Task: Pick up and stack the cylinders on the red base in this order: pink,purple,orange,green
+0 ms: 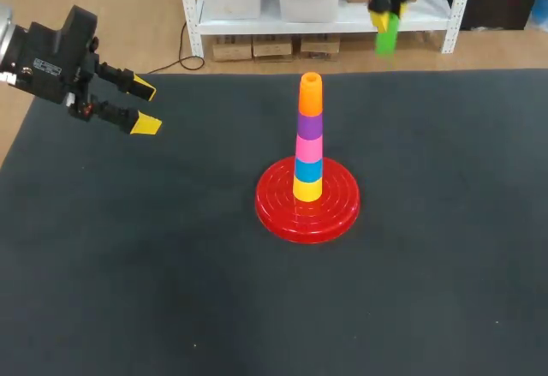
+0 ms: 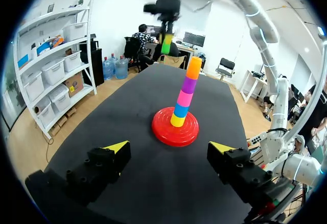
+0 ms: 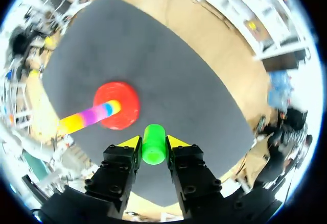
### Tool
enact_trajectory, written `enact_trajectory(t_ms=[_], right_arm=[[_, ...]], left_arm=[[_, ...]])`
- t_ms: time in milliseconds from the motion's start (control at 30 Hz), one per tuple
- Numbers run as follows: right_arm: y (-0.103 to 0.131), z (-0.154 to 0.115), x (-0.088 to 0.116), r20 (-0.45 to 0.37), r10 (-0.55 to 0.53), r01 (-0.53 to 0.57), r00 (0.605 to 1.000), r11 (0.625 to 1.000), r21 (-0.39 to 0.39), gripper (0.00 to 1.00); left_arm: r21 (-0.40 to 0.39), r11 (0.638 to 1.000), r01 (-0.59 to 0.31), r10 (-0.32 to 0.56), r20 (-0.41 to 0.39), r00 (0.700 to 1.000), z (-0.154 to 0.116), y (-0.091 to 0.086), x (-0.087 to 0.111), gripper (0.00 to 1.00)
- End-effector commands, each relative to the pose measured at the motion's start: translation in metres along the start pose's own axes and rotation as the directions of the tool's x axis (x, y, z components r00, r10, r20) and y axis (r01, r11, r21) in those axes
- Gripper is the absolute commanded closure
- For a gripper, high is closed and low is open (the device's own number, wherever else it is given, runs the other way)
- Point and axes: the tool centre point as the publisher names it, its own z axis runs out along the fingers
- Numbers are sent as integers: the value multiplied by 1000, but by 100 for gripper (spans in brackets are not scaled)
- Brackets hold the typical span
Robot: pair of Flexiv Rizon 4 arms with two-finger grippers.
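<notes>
The fingers (image 3: 131, 143) of the right gripper (image 3: 153, 142) pinch the green cylinder (image 1: 386, 35) high over the desk's (image 1: 445, 290) far edge (the left gripper (image 1: 146, 109) gapes wide near the far-left corner), so the last step probably needs centring it above the orange cylinder (image 1: 310, 93), then lowering.

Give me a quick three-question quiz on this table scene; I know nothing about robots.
1. True or false: the left gripper is shut on something.
2. Which colour tops the stack on the red base? A green, B orange, C pink.
3. What colour is the cylinder that the right gripper holds?
Key: 1 false; 2 B; 3 green.
</notes>
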Motion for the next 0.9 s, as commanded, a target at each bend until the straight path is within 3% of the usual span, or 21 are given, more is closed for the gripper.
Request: enact_trajectory(t_ms=[33, 267, 433, 700, 900], right_arm=[[61, -19, 29, 70, -98, 93, 993, 993, 72, 100], [121, -32, 37, 89, -261, 257, 961, 965, 59, 100], [148, -33, 44, 95, -342, 337, 935, 940, 57, 100], [172, -22, 39, 66, -409, 405, 910, 912, 58, 100], [176, -16, 30, 55, -416, 413, 908, 909, 62, 100]], left_arm=[[-2, 1000, -2, 2, 4, 1000, 0, 0, 1, 0], [-2, 1000, -2, 2, 4, 1000, 0, 0, 1, 0], [-2, 1000, -2, 2, 4, 1000, 0, 0, 1, 0], [-2, 1000, -2, 2, 4, 1000, 0, 0, 1, 0], [-2, 1000, -2, 2, 4, 1000, 0, 0, 1, 0]])
